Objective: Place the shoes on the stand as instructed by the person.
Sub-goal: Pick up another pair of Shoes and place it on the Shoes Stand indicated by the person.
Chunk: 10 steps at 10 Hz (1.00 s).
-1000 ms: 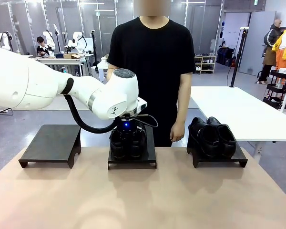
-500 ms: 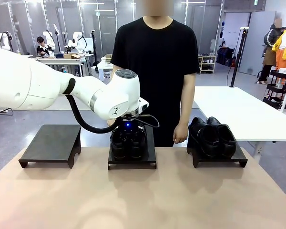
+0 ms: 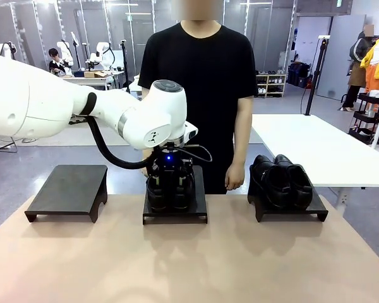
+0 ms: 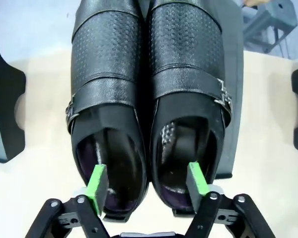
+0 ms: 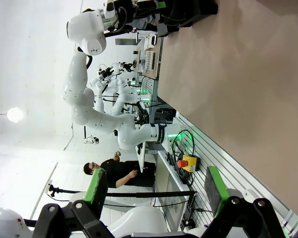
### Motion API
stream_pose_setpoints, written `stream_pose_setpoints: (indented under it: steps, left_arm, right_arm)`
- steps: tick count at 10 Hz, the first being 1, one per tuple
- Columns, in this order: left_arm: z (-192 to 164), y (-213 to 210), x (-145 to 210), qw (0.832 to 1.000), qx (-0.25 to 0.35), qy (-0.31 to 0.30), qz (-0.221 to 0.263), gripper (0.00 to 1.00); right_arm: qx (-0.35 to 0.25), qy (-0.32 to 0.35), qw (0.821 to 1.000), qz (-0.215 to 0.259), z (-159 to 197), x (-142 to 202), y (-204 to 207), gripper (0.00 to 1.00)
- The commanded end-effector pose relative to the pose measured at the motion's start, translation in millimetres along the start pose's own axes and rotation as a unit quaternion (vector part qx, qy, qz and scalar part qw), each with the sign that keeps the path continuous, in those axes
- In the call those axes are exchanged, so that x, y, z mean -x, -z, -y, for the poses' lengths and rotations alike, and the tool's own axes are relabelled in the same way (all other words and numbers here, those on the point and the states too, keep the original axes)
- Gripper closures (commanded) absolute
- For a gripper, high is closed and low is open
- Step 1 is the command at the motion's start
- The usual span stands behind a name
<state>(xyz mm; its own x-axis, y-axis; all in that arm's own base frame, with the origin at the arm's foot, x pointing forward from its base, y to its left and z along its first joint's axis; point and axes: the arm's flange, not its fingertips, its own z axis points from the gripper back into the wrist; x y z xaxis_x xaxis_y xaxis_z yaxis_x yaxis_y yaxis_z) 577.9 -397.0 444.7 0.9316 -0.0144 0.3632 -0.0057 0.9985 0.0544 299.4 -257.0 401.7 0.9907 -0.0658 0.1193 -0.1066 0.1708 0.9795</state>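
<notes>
- Since the earlier frame, left arm point(image 3: 82, 110) has lifted a little above the middle stand point(image 3: 175, 211); its wrist sits higher over the shoes, and the person's torso has shifted slightly.
- Left gripper point(image 4: 146, 184): jaws spread apart, released. Green pads point(image 4: 97, 182) sit over the heel openings of the middle pair of shoes point(image 4: 148, 99), one pad above each shoe, gripping neither.
- Middle pair, left wrist view: two shiny black shoes side by side, touching along their inner edges, toes pointing away from the gripper, metal buckles on the outer sides, dark insides visible.
- Front view: the same pair point(image 3: 169, 191) rests on the middle stand, partly hidden behind the gripper.
- Second pair of shoes point(image 3: 282, 180) sits on the right stand point(image 3: 290, 211), side by side, well apart from the left arm.
- Left stand point(image 3: 68, 189) is a flat black platform, near the table's point(image 3: 189, 259) far-left edge.
- All three stands line up along the far side of the tan table.
- Person point(image 3: 199, 82) in a black T-shirt stands behind the middle stand, arms down; one hand point(image 3: 234, 179) hangs between the middle and right stands.
- Right gripper point(image 5: 154, 196): jaws wide apart, holding nothing; it looks out over the table edge toward the room.
</notes>
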Motion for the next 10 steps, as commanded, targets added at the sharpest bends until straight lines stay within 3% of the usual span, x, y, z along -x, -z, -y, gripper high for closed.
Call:
stream_pose_setpoints:
  steps: [1, 4, 5, 10]
  left_arm:
    - [-9.2, -8.4, 12.6, 1.000, 0.008, 0.008, -0.021, 0.00]
    - [-12.4, -11.4, 28.2, 1.000, 0.007, -0.002, -0.014, 0.00]
    - [-1.5, -9.5, 7.5, 1.000, -0.001, 0.001, -0.005, 0.00]
    - [-1.5, -9.5, 7.5, 1.000, -0.001, 0.001, -0.005, 0.00]
  right_arm:
    - [0.006, 0.001, 1.000, -0.004, -1.5, 2.6, -0.1, 0.00]
    - [0.006, 0.001, 1.000, -0.004, -1.5, 2.6, -0.1, 0.00]
    - [0.006, 0.001, 1.000, -0.004, -1.5, 2.6, -0.1, 0.00]
    - [0.006, 0.001, 1.000, -0.004, -1.5, 2.6, -0.1, 0.00]
